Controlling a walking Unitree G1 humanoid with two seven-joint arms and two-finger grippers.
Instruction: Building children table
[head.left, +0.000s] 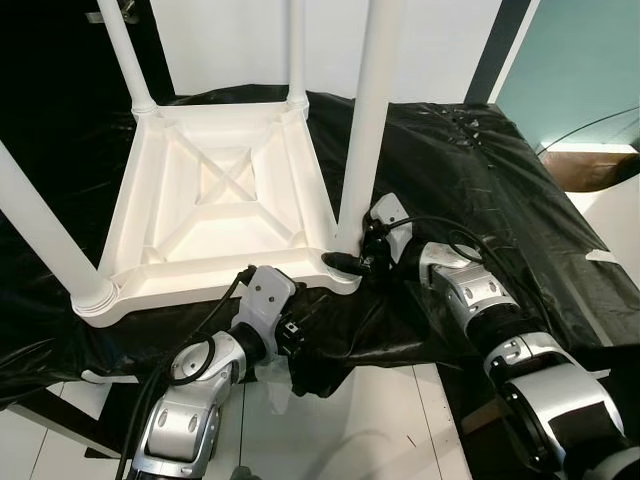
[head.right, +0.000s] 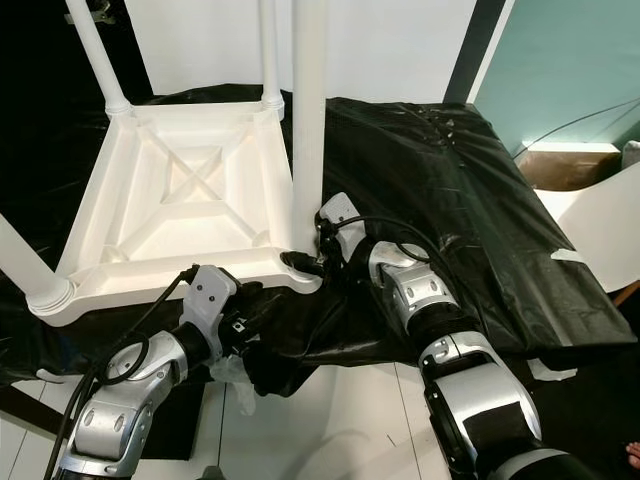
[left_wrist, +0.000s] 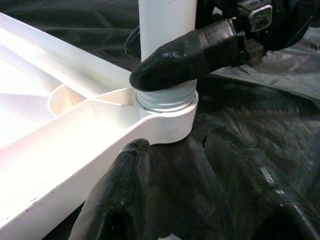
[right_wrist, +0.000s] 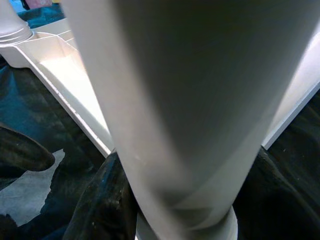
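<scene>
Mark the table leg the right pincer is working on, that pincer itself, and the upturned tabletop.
table leg (head.left: 368, 110), left eye view, mid shaft.
right pincer (head.left: 350, 262), left eye view, fingertips at the leg's base.
tabletop (head.left: 160, 205), left eye view, ribbed underside.

We are looking at a desk draped in crinkled black plastic sheeting (head.left: 470, 170), a white plank floor (head.left: 350, 420) below, a white wall (head.left: 440, 40) behind, and a teal panel (head.left: 570, 60) beyond the far right corner.

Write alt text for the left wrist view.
A black finger of the right end effector presses against a white leg just above its threaded base, which sits in a corner socket of the upturned tabletop. Black sheeting lies underneath.
</scene>
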